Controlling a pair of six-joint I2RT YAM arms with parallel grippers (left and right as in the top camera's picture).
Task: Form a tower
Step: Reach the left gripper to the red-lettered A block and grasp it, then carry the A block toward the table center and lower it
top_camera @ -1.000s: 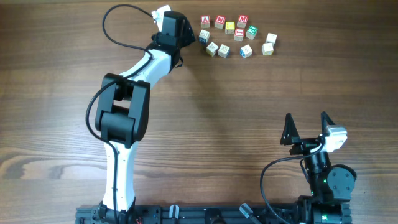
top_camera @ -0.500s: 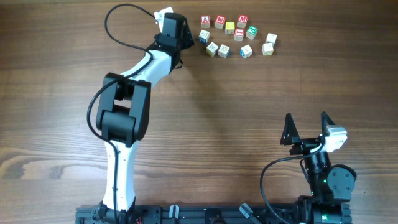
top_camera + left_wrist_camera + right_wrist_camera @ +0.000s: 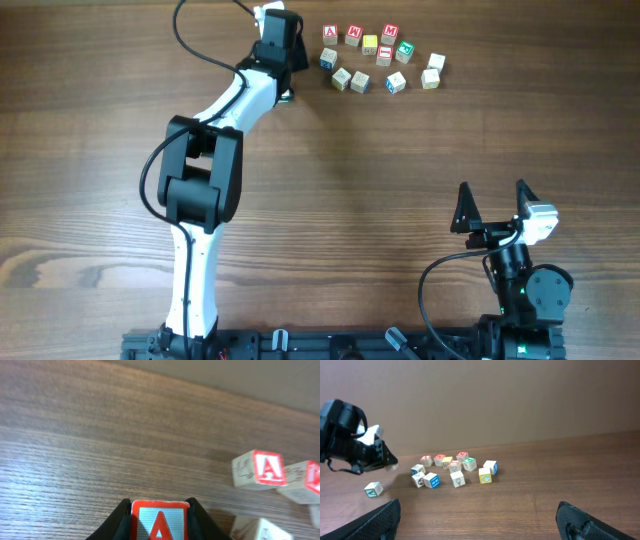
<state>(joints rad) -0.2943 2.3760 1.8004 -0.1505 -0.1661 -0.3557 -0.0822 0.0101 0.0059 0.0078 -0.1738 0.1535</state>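
My left gripper (image 3: 160, 510) is shut on a pale wooden cube (image 3: 160, 522) whose face carries a red letter A in a red border. The cube sits squarely between the two black fingers. From overhead the left gripper (image 3: 288, 68) hangs near the table's far edge, left of the loose cubes (image 3: 380, 55), and hides the cube it holds. My right gripper (image 3: 493, 195) stands open at the near right, its fingers wide apart over bare wood (image 3: 480, 525). The tower is out of view; the cubes I see lie singly.
Several letter cubes (image 3: 452, 471) are scattered in a loose cluster at the far side. Another red A cube (image 3: 260, 469) lies just right of the left gripper. One lone cube (image 3: 373, 489) rests on the table beneath the left arm (image 3: 230, 110).
The left gripper's jaws have gone from open to shut on the red A cube, and its head has shifted slightly toward the far edge. The right arm has not moved.
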